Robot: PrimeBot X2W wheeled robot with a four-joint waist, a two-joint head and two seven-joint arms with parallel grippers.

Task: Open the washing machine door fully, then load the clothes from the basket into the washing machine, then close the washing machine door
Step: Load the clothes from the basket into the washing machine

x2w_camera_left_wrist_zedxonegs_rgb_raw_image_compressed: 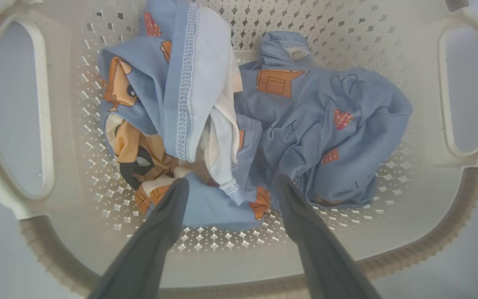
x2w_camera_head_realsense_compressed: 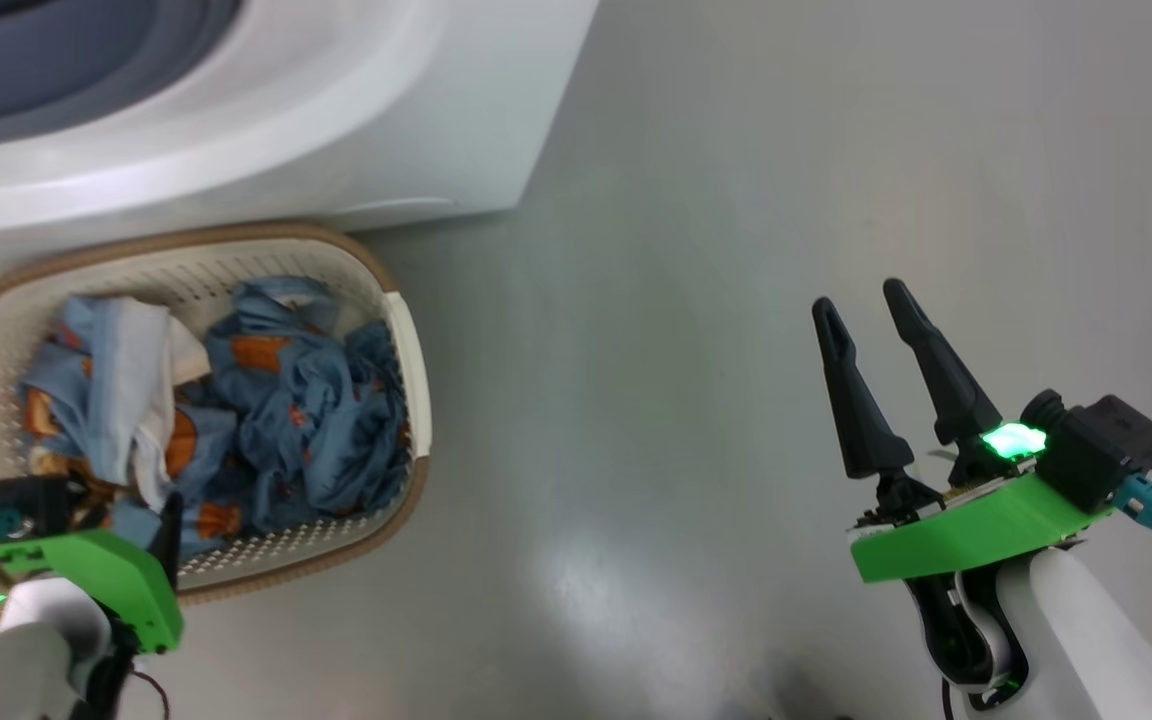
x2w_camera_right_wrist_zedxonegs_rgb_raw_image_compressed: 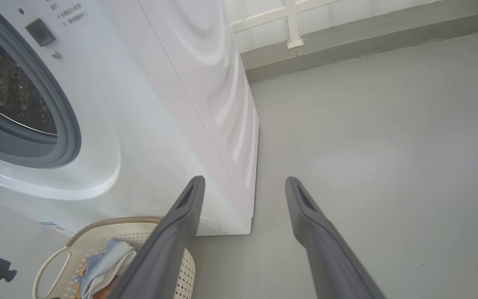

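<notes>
At the left, the left gripper (x2w_camera_left_wrist_zedxonegs_rgb_raw_image_compressed: 232, 182) is held over the basket (x2w_camera_head_realsense_compressed: 406, 340), its fingers spread wide with nothing gripped; their tips are set at the near edge of the clothes (x2w_camera_left_wrist_zedxonegs_rgb_raw_image_compressed: 305, 124), which are heaped inside the basket. The basket is placed on the floor (x2w_camera_head_realsense_compressed: 696, 300) just in front of the washing machine (x2w_camera_head_realsense_compressed: 336, 130). Well to the right, the right gripper (x2w_camera_head_realsense_compressed: 859, 296) is held over the floor, likewise spread and empty
</notes>
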